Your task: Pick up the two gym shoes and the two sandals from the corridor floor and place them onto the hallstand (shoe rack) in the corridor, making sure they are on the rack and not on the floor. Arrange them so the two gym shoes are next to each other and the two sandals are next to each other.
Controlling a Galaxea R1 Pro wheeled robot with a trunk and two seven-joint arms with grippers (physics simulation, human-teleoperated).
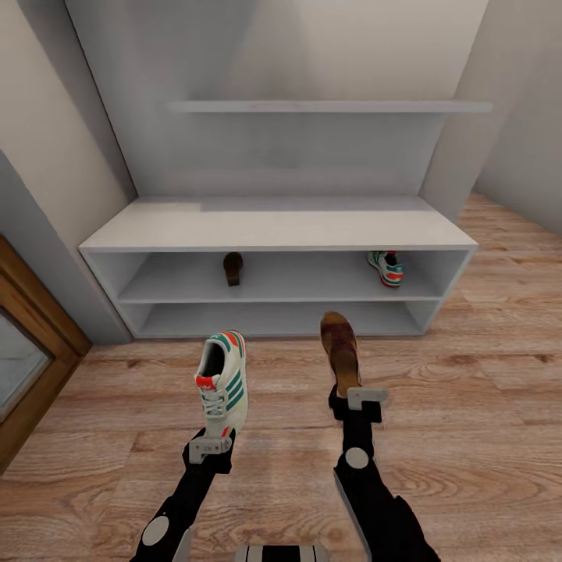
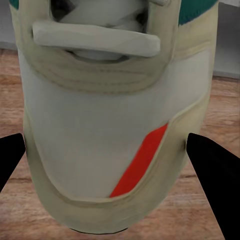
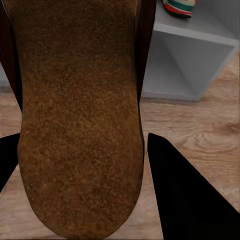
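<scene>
Left fingers (image 1: 209, 447) grip a sneaker (image 1: 223, 380), right fingers (image 1: 364, 399) a sandal (image 1: 339, 349), both above the plank floor (image 1: 484, 406). Ahead, the grey rack (image 1: 273, 226) (wall shelf (image 1: 328, 106) above) holds another sandal (image 1: 232, 268) and sneaker (image 1: 385, 267) well apart.

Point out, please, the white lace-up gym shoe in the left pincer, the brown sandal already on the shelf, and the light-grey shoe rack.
White lace-up gym shoe (image 1: 225, 382), head view: laced upper.
Brown sandal on the shelf (image 1: 232, 268), head view: its middle.
Light-grey shoe rack (image 1: 273, 222), head view: bare flat top.
</scene>
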